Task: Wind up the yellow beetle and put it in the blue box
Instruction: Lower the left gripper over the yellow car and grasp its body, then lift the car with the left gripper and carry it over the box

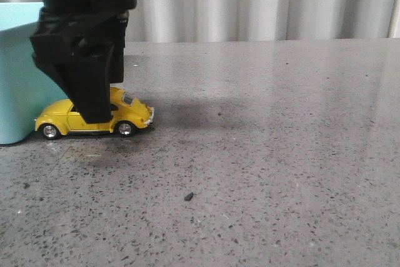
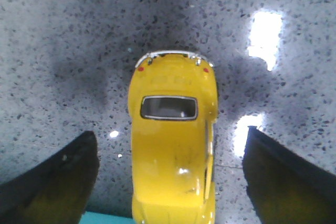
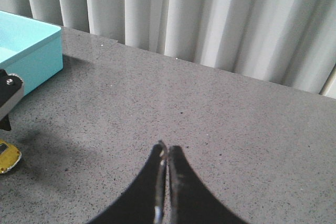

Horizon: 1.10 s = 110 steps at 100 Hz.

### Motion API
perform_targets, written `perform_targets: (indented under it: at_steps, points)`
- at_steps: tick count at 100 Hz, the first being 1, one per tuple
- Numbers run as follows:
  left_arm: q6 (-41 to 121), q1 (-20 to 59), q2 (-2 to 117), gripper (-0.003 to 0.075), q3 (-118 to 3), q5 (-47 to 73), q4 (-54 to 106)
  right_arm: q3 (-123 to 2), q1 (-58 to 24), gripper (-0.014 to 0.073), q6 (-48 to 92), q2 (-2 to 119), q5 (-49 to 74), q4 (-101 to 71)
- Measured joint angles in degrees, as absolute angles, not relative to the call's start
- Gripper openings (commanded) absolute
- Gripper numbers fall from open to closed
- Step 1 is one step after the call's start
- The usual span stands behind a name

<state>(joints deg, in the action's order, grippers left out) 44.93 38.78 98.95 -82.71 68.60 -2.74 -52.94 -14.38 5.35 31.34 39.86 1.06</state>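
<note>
The yellow beetle [image 1: 128, 114] stands on its wheels on the grey speckled table, its nose close to the blue box [image 1: 15, 73] at the far left. My left gripper [image 1: 94, 114] hangs straight down over the car, one black finger covering its middle. In the left wrist view the beetle [image 2: 173, 150] lies between the two fingers [image 2: 52, 182], which stand open with bare table showing on both sides of the car. My right gripper [image 3: 167, 148] is shut on nothing, above bare table to the right of the beetle [image 3: 8, 157] and the blue box [image 3: 26, 51].
A small dark speck [image 1: 188, 196] lies on the table [image 1: 281, 154] in front of the car. Pale pleated curtains [image 1: 269, 1] run behind the table's far edge. A strip of the blue box [image 2: 105, 217] shows beside the car's end.
</note>
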Motion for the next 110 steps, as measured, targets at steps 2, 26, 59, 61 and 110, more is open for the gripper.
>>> perform_targets:
  at_steps: [2,26,59,61,110]
  points:
    - [44.93,38.47,99.26,0.0525,-82.71,68.6,-2.74,-52.94,-14.38,-0.0041,5.35,31.34,39.86,1.06]
    - [44.93,35.68,100.64,0.0466,-82.71,68.02,-0.38,-52.94,-14.38,-0.0041,5.35,31.34,39.86,1.06]
    - [45.02,34.02,100.64,0.0143,-82.75,67.9,3.67,-52.94,-14.38,-0.0041,5.35,31.34,39.86,1.06]
    - [45.02,34.02,100.64,0.0132,-82.75,67.9,3.78,-52.94,-14.38,-0.0041,5.35,31.34,39.86,1.06]
    - [45.02,33.96,98.53,0.0081,-95.02,68.11,7.52,-52.94,-14.38,-0.0041,5.35,31.34,39.78,1.06]
